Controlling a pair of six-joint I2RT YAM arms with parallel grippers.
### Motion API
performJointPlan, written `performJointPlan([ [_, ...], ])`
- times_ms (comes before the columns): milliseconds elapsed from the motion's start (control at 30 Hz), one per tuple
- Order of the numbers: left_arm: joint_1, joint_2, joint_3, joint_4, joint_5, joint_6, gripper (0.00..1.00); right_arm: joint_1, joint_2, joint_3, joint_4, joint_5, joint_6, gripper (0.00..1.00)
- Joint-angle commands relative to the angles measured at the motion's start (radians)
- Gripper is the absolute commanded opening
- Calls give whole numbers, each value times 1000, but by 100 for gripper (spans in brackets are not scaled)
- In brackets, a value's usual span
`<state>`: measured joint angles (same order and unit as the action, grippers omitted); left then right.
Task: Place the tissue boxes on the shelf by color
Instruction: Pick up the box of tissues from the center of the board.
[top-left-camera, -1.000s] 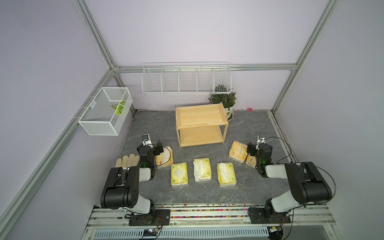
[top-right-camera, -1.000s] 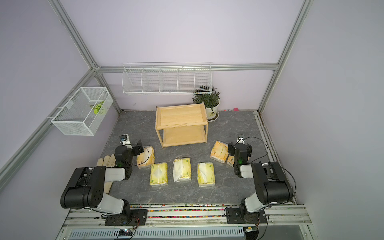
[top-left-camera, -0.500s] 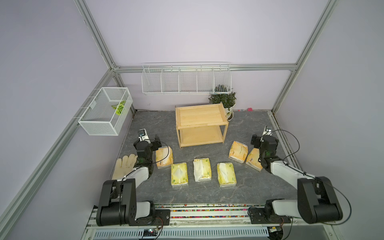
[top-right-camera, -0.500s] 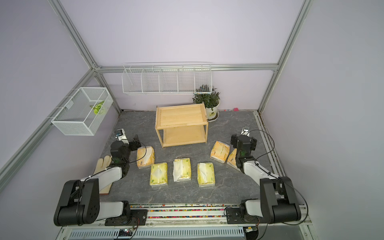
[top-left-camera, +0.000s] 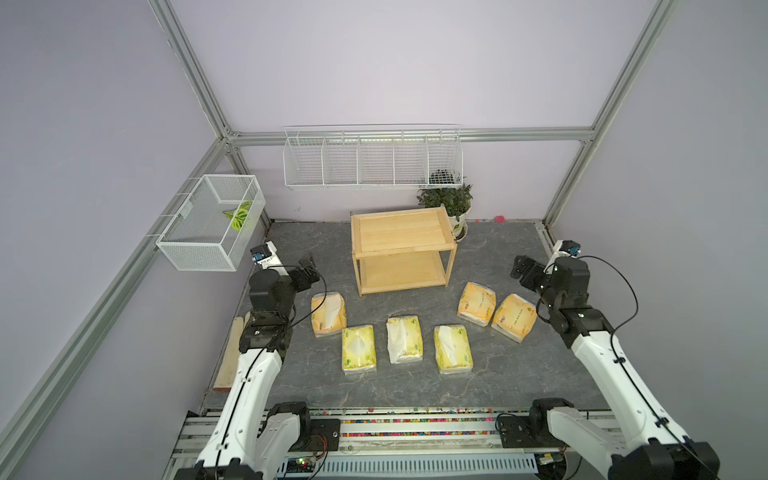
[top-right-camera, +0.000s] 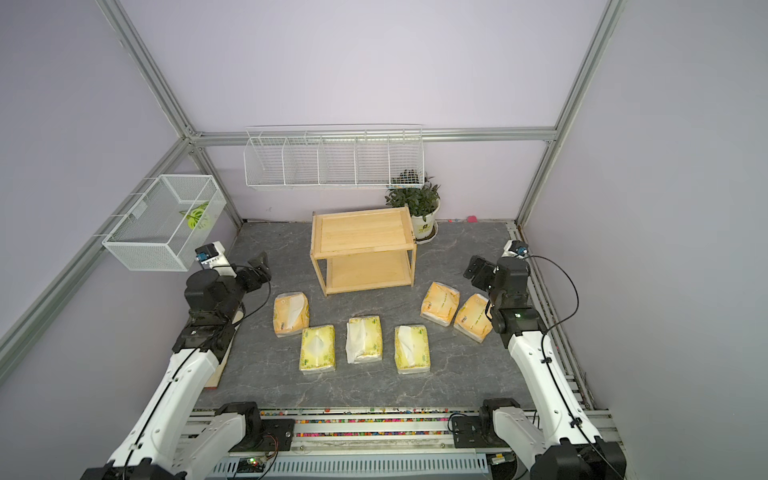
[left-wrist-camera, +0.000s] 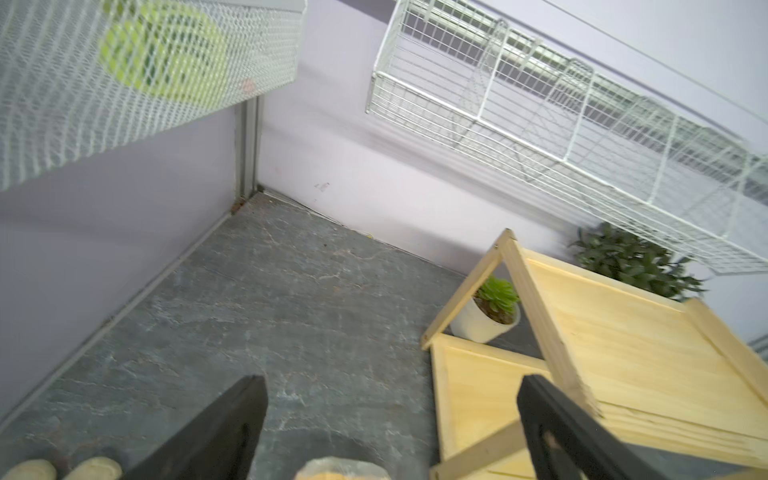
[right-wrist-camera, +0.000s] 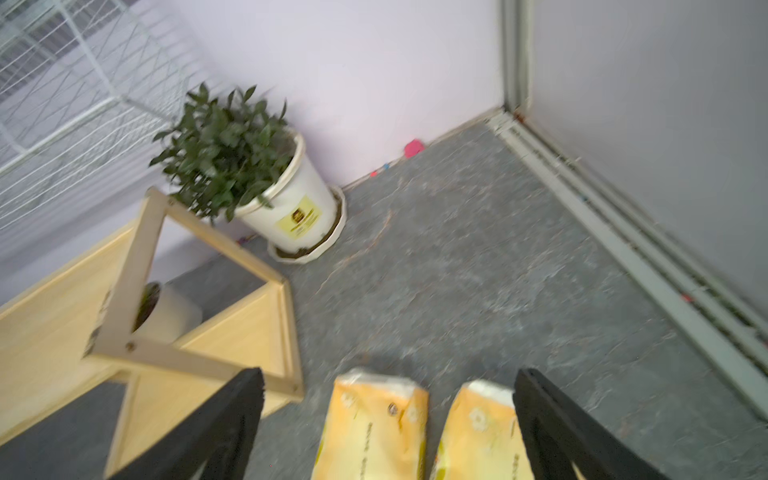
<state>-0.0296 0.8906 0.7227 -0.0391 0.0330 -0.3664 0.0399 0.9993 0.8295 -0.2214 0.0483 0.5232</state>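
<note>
1. Tissue boxes (top-left-camera: 404, 338): six soft plastic packs on the grey stone-look mat (top-left-camera: 316, 399), in front of the shelf (top-left-camera: 402, 250); left to right, one orange-yellow pack (top-left-camera: 328, 313), three lemon-yellow packs (top-left-camera: 358, 348) in a row, two more orange-yellow just beside each other.
2. Mesh basket (top-left-camera: 195, 249) on the left wall: holding a green leaf-shaped thing (top-left-camera: 239, 216). Wire rack (top-left-camera: 374, 164) on the back wall: empty.
3. Left gripper (left-wrist-camera: 390, 382): jaws spread wide, empty, above the mat left of the shelf.
4. Right gripper (right-wrist-camera: 388, 374): jaws spread wide, empty, near the orange-yellow pair.
5. Shelf: pale wood, two tiers, raised rim round the top.
</note>
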Motion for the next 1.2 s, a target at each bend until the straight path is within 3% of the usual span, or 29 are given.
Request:
performJointPlan([
  [0, -54, -37, 54, -225, 119, -102, 100, 11, -23, 16, -196, -249, 65, 99],
  [233, -307, -31, 132, -383, 187, -219, 100, 97, -122, -51, -356, -415, 140, 99],
  [500, -683, 69, 113, -316, 161, -388, 100, 164, -266, -206, -417, -476, 265, 99],
  [700, -902, 226, 105, -179, 151, -474, 100, 174, -330, -348, -419, -531, 324, 99],
  [867, -990, 368, 115, -63, 199, -508, 100, 185, -352, -420, -400, -554, 346, 99],
  [1167, -1014, 596, 184, -5, 324, -460, 100, 190, -326, -508, -296, -589, 376, 99],
])
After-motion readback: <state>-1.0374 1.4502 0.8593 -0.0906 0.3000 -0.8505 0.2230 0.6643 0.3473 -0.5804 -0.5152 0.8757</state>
